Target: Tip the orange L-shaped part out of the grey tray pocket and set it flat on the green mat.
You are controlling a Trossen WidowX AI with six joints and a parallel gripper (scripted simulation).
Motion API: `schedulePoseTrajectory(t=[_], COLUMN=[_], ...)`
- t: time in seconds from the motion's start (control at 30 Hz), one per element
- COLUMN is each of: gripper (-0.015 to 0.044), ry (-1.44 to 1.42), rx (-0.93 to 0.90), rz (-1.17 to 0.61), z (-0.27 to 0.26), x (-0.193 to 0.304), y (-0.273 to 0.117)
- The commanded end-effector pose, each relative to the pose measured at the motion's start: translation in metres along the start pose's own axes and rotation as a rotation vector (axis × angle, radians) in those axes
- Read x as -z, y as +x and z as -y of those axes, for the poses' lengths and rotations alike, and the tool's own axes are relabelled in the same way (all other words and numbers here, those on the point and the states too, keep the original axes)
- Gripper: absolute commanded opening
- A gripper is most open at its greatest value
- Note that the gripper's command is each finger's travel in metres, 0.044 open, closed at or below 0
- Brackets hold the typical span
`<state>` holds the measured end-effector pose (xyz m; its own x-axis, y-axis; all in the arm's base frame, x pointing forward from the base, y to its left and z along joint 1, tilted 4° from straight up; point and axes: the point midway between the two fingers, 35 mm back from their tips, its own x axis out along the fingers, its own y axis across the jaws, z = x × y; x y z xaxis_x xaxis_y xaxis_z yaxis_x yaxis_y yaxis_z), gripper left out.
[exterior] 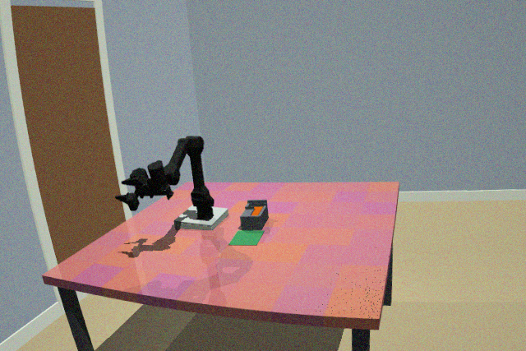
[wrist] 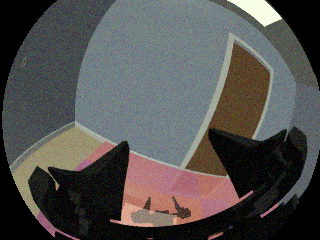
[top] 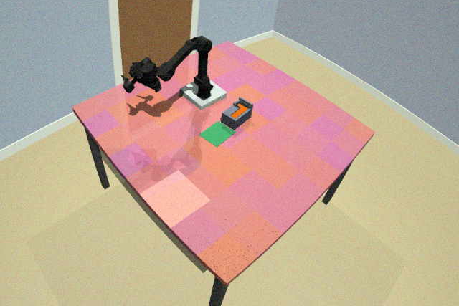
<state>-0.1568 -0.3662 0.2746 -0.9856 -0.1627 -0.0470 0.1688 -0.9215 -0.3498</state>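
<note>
The orange L-shaped part (top: 241, 110) (exterior: 257, 210) lies in the pocket of the grey tray (top: 229, 120) (exterior: 252, 223), and neither end looks raised. The green mat (top: 216, 134) (exterior: 246, 238) lies flat on the table, right beside the tray, with nothing on it. My gripper (top: 125, 74) (exterior: 119, 189) (wrist: 170, 139) is open and empty. It is high above the table on the far side of the arm's base from the tray, its fingers pointing away from the tray. The part, tray and mat are outside the wrist view.
The arm's white base plate (top: 202, 103) (exterior: 220, 216) stands between the gripper and the tray, close to the tray. The tray has a raised ridge (top: 246, 102) at its back end. A wall and a brown door (top: 155, 6) (exterior: 63, 126) (wrist: 240, 95) are beyond the table's edge on the gripper's side.
</note>
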Motion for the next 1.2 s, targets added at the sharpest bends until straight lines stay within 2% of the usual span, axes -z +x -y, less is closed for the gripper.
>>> schedulePoseTrajectory(t=[0.0,0.1,0.23,0.37,0.6,0.73,0.9,1.03,1.17], gripper=[0.0374,0.0295,0.0190,0.0180,0.0180,0.0180,0.0180,0.0180,0.0180], ry=[-0.001,-0.015,-0.084,-0.174,-0.402,-0.546,-0.771,-0.975,-1.210], rx=[-0.007,-0.074,-0.310,-0.604,-1.075,-1.330,-1.617,-1.800,-1.935], rz=[0.001,0.012,0.052,0.100,0.171,0.198,0.219,0.226,0.238], z=[-0.001,-0.011,-0.044,-0.072,-0.072,-0.046,0.015,0.077,0.145], x=[0.000,-0.003,-0.005,0.000,0.033,0.065,0.114,0.154,0.192], y=[-0.001,-0.016,-0.068,-0.149,-0.294,-0.371,-0.449,-0.488,-0.504])
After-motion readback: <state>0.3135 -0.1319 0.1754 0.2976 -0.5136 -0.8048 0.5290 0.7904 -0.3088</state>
